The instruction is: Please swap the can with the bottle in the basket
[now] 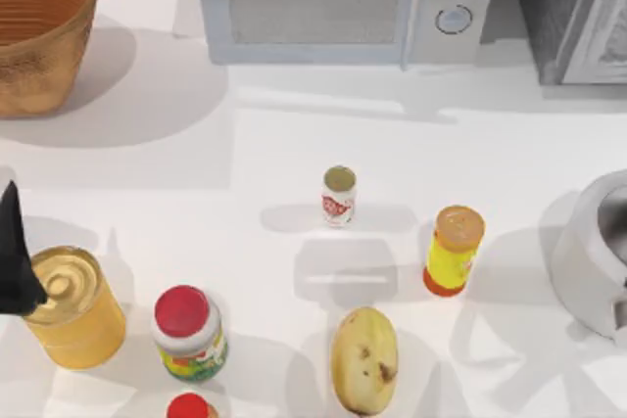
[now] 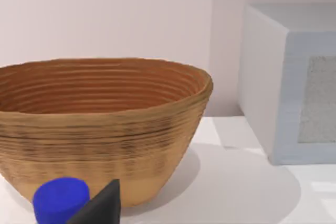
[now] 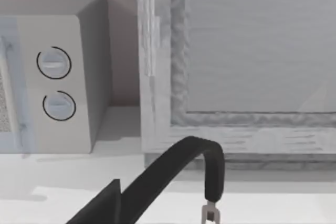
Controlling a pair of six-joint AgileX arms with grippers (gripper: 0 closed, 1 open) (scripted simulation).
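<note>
Top view
Basket (image 1: 39,31): at the tabletop's (image 1: 294,144) 10 o'clock corner, upright, its inside showing ribbed walls.
Can (image 1: 339,195): upright near the middle of the tabletop, standing free, well apart from the basket.
Yellow bottle (image 1: 454,250): at about 4 o'clock from the can, near it, orange cap up.
Potato (image 1: 364,359): at 6 o'clock from the can, lying on the tabletop.
Jar (image 1: 189,334): red cap, at 7 o'clock from the can.
Tin (image 1: 73,306): golden, at 9 o'clock from the jar, near the left edge.
Left pincer (image 1: 14,256): a dark shape at the left edge, overlapping the tin's rim; whether released or clenched, cannot tell.
Microwave (image 1: 343,2): along the 12 o'clock edge.
Grey pot (image 1: 593,256): at the 3 o'clock edge.

Left wrist view
Basket (image 2: 100,124): large and upright, with the microwave (image 2: 286,82) beyond it.
Blue cap (image 2: 60,200): close before the basket wall, beside one dark fingertip (image 2: 102,205).

Right wrist view
Right pincer: one dark finger (image 3: 102,205) at the picture's edge; state cannot be told.
Black handle (image 3: 181,169): arched, in front of the microwave (image 3: 52,72) and a grey cabinet (image 3: 236,51).
</note>
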